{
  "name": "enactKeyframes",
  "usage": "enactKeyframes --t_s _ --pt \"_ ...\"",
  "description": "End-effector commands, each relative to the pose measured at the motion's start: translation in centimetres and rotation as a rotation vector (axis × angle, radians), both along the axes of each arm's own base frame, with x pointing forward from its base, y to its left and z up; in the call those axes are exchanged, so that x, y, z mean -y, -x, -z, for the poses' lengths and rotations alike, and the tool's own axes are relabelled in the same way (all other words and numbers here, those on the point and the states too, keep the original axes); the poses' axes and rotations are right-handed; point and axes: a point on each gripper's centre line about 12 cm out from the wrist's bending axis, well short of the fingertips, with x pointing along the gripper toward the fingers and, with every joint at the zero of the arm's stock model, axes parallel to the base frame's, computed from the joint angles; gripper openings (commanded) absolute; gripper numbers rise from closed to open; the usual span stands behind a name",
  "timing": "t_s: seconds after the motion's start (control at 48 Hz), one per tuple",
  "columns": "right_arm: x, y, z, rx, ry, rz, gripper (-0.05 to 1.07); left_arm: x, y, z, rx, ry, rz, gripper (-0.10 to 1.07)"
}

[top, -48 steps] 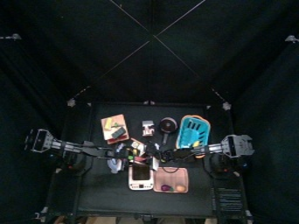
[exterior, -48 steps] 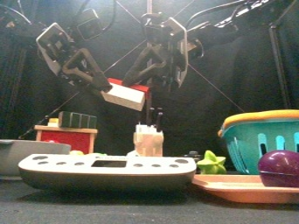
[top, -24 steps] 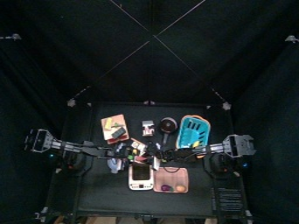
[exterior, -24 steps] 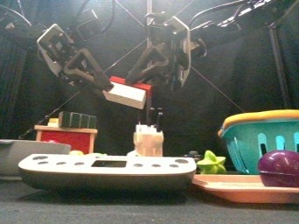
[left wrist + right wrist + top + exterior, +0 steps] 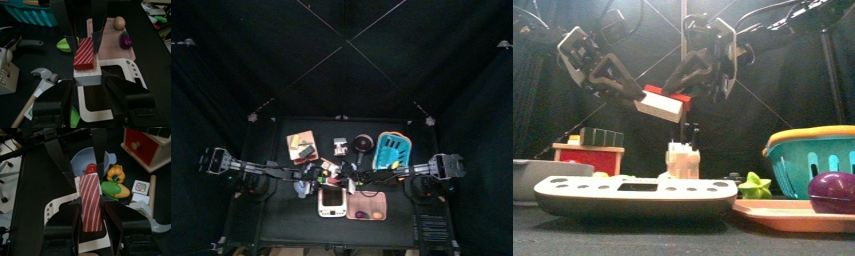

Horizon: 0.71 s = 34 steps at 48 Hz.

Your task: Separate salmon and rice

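A piece of toy sushi hangs in the air above the table's middle, held by both grippers. Its red-and-white striped salmon (image 5: 671,96) lies on top of the white rice block (image 5: 657,108), tilted and still touching it. My left gripper (image 5: 88,81) is shut on the rice block (image 5: 87,75); in the front view it (image 5: 636,92) comes in from the left. My right gripper (image 5: 91,214) is shut on the salmon (image 5: 90,203) and comes in from the right (image 5: 684,84). The salmon (image 5: 85,52) sticks out past the rice. In the top view the grippers meet (image 5: 334,180).
Below stand a white flat device (image 5: 633,194), a pink tray (image 5: 780,211) with a purple eggplant (image 5: 832,190), a teal basket (image 5: 814,160), a green toy (image 5: 754,185), a white knife block (image 5: 681,160) and a red box (image 5: 596,158). A hammer (image 5: 37,92) lies beside the device.
The sushi piece and both grippers have moved a little to the right in the front view. Both grips are unchanged.
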Motion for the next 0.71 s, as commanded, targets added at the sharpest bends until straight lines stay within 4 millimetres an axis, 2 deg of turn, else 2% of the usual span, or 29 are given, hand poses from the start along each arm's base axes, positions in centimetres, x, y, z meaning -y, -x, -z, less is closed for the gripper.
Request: enactKeyframes --t_s 0.0,0.438,0.688 --pt "-0.1 0.4 -2.1 0.052 -0.003 -0.002 0.63 -0.1 0.0 -0.3 0.008 -0.001 -0.004 0.59" --pt "-0.4 0.8 -2.3 0.056 -0.003 -0.008 0.63 -0.4 1.2 -0.7 0.023 0.002 -0.013 0.59" --pt "-0.4 1.8 -2.3 0.053 -0.021 0.0 0.63 -0.5 1.6 -0.6 0.024 0.003 -0.016 0.59"
